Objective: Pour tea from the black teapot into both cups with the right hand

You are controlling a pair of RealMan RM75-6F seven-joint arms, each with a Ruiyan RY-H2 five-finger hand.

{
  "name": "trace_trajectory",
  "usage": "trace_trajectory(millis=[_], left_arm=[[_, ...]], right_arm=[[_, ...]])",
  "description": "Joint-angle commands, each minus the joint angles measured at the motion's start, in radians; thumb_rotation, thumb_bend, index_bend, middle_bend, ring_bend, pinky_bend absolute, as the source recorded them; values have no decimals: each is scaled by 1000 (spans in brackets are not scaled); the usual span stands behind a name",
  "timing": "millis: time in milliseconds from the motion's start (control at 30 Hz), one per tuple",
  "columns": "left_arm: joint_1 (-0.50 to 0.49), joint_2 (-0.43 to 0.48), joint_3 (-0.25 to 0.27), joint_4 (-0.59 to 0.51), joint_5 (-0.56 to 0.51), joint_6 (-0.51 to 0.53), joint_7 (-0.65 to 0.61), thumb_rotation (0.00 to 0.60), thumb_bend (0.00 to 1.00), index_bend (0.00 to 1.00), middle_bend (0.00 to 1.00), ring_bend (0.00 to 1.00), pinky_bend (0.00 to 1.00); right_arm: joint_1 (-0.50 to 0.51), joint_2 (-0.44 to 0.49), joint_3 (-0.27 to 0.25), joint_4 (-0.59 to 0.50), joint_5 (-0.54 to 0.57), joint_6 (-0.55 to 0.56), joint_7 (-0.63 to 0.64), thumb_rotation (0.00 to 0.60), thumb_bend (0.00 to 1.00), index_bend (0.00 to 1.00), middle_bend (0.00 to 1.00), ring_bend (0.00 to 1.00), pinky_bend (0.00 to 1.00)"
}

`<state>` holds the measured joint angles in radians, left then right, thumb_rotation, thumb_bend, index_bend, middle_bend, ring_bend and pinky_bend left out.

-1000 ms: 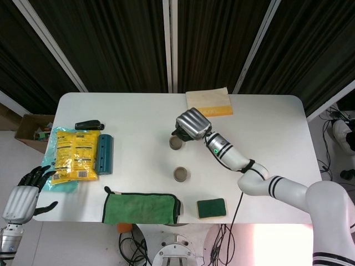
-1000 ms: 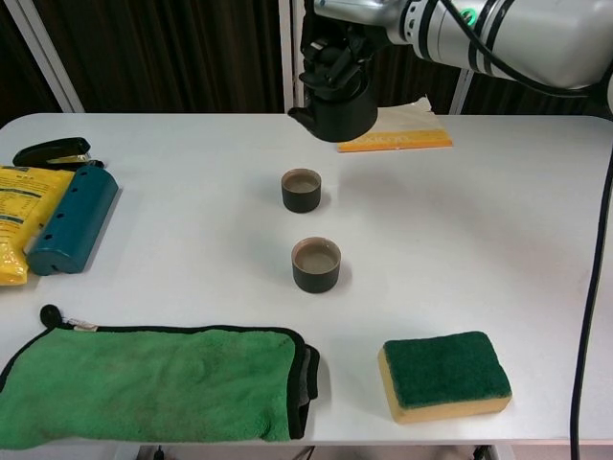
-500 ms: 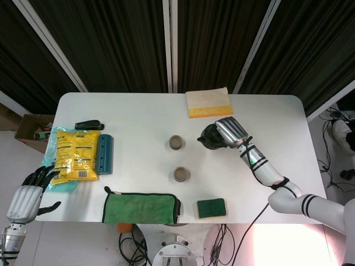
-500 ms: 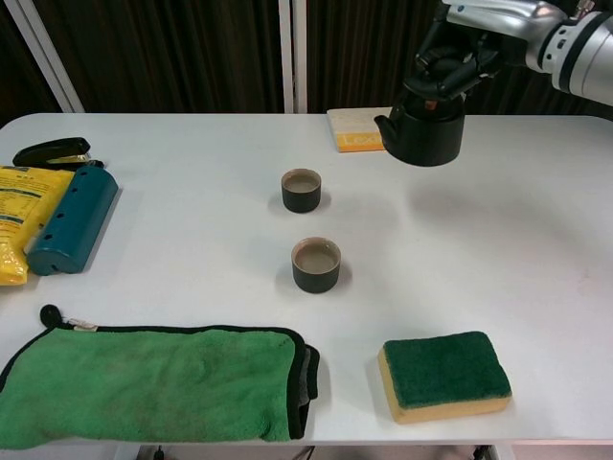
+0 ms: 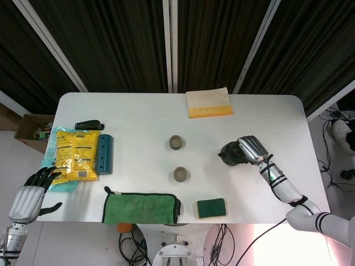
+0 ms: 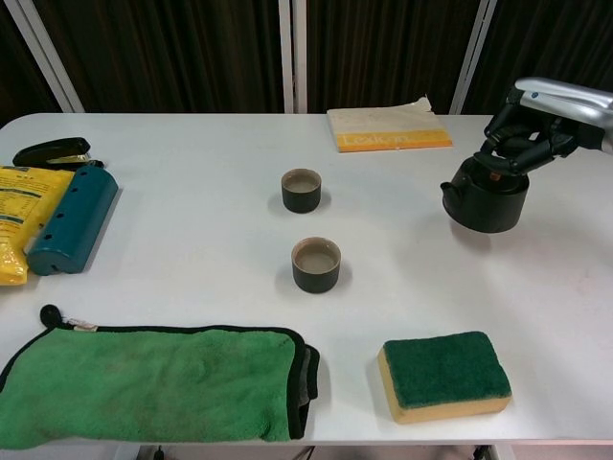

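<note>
Teapot: we see one squat, round black teapot (image 6: 487, 196) on the white surface (image 6: 192, 230), right of the cups.
Cups: we count two dark cylindrical cups (image 6: 302, 190) (image 6: 316, 264).
Right hand (image 6: 533, 125): fingers gripping the teapot's top.
Left hand (image 5: 32, 191): fingers spread, holding nothing.

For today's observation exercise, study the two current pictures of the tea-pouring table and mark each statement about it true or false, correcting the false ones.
1. The right hand grips the top of the black teapot. True.
2. The teapot is tilted over the far cup. False: it sits upright, well to the right of both cups.
3. The near cup lies tipped on its side. False: it stands upright.
4. The green sponge lies near the table's front edge. True.
5. The left hand holds the green cloth. False: it holds nothing, off the table's left side.
</note>
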<state>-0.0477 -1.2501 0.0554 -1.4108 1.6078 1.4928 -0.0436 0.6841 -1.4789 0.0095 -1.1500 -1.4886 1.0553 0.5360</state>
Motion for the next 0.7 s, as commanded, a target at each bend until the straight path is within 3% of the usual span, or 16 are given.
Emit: trace_trajectory(millis=[33, 700], left_arm=[[-1, 5, -2, -8, -1, 2, 7, 600, 70, 208, 107, 89, 218], [-2, 4, 0, -11, -6, -5, 11, 600, 70, 208, 107, 89, 218]], right_arm=[[-24, -40, -15, 56, -26, 24, 41, 600, 477, 1000, 1000, 1000, 769], [-41, -102, -22, 148, -85, 45, 40, 600, 477, 1000, 1000, 1000, 769]])
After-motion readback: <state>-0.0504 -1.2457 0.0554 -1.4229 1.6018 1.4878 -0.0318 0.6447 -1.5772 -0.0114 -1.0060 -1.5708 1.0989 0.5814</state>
